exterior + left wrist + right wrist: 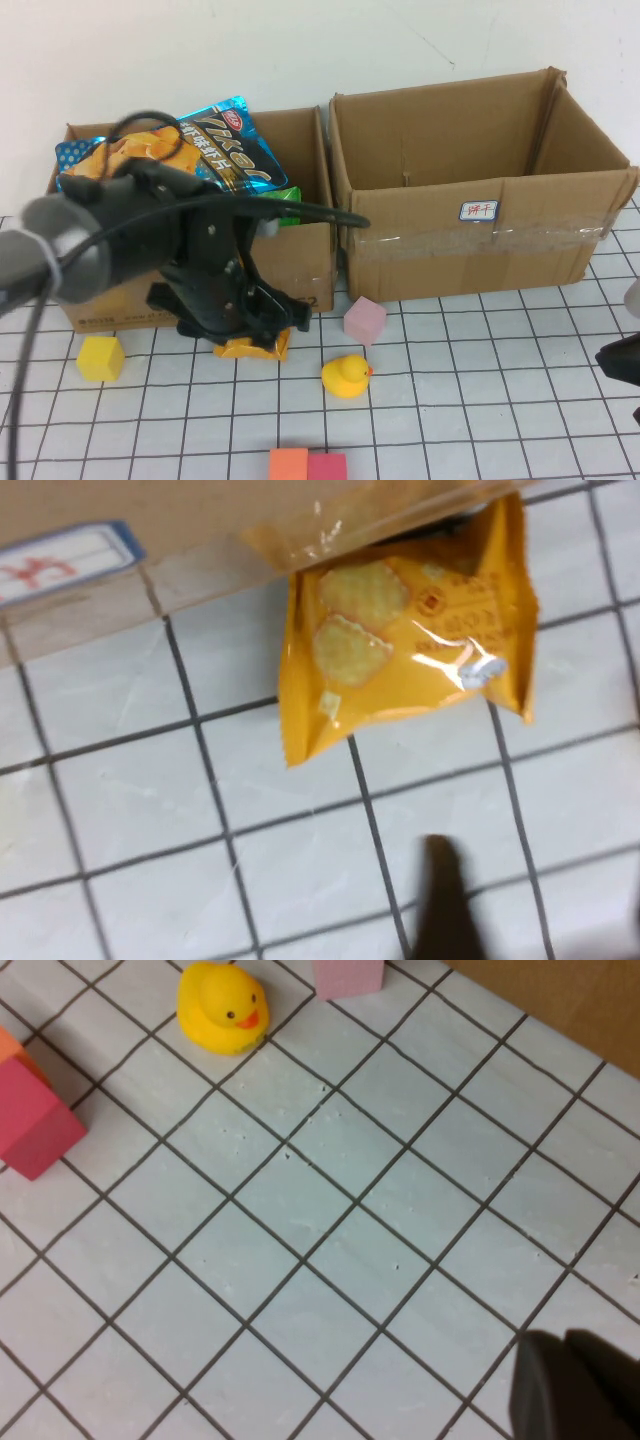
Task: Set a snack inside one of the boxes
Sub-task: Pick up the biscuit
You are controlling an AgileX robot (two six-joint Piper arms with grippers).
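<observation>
1. A white wall backs a white gridded desk [480,400], where two open cardboard boxes stand side by side: the left box [300,270], already stuffed with a blue bag [225,145], and the right box [480,230], which looks empty and wears a small label.
2. Our left hand [245,315] hangs low over the desk just before the left box, directly above an orange snack [400,640].
3. The wrist view shows the snack lying flat on the grid, its top edge tucked against the foot of the box. One dark finger [440,900] stands clear of it, so we read the hand as released and gripping nothing. We judge it is poised there for a pick.
4. Our right hand [625,360] rests clenched at the desk's far right edge, well apart from the work and holding nothing; it looks parked to leave the left arm room.
5. Loose toys lie around: a yellow cube [100,357], a pink cube [364,318], a duck [346,376], and an orange block [288,464] touching a red block [327,466].
6. The snack is not yet in any box; its snug place against the cardboard may crowd a finger.
</observation>
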